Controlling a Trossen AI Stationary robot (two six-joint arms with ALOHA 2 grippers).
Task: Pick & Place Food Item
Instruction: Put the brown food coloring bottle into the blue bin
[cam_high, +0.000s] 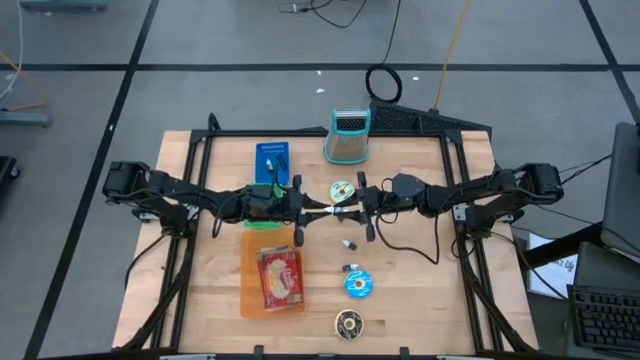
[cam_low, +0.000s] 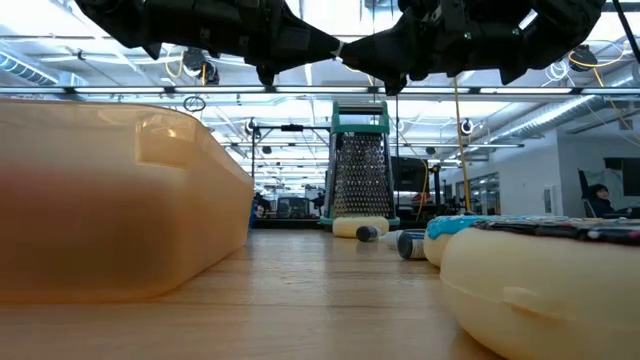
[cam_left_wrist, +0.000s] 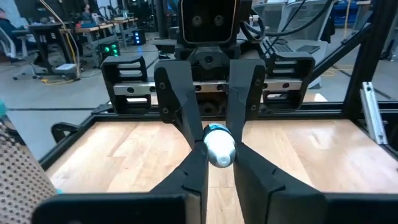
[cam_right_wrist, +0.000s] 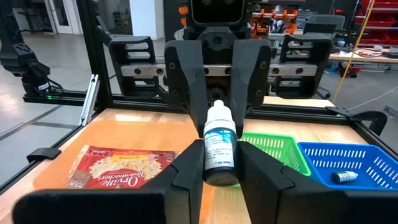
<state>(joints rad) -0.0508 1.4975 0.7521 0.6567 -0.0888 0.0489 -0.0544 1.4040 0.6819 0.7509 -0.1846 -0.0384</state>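
A small white bottle with a blue label (cam_right_wrist: 221, 146) hangs level in the air over the middle of the table, between my two grippers. My left gripper (cam_left_wrist: 219, 163) comes from the left and is shut on its cap end. My right gripper (cam_right_wrist: 221, 168) comes from the right and is shut on its body. In the high view the two meet fingertip to fingertip at the bottle (cam_high: 332, 209). A popcorn packet (cam_high: 281, 277) lies flat in an orange tray (cam_high: 250, 290) nearer the front; no gripper touches it. My left gripper pinches the bottle's white cap end (cam_left_wrist: 219, 152) between its two fingers, which lie level, come from the table's left and run along the bottle. The bottle is clear of the table. My right gripper pinches the bottle's labelled body near its base (cam_right_wrist: 221, 163) between its two fingers, level from the table's right, the fingers along the bottle. The bottle lies level, cap pointing to the left gripper.
A green basket (cam_right_wrist: 273, 146) sits below the left arm, and a blue basket (cam_high: 272, 160) holding another small bottle is behind it. A metal grater (cam_high: 348, 137) stands at the back. Toy iced doughnuts and small loose bits (cam_high: 348, 243) lie at the front right.
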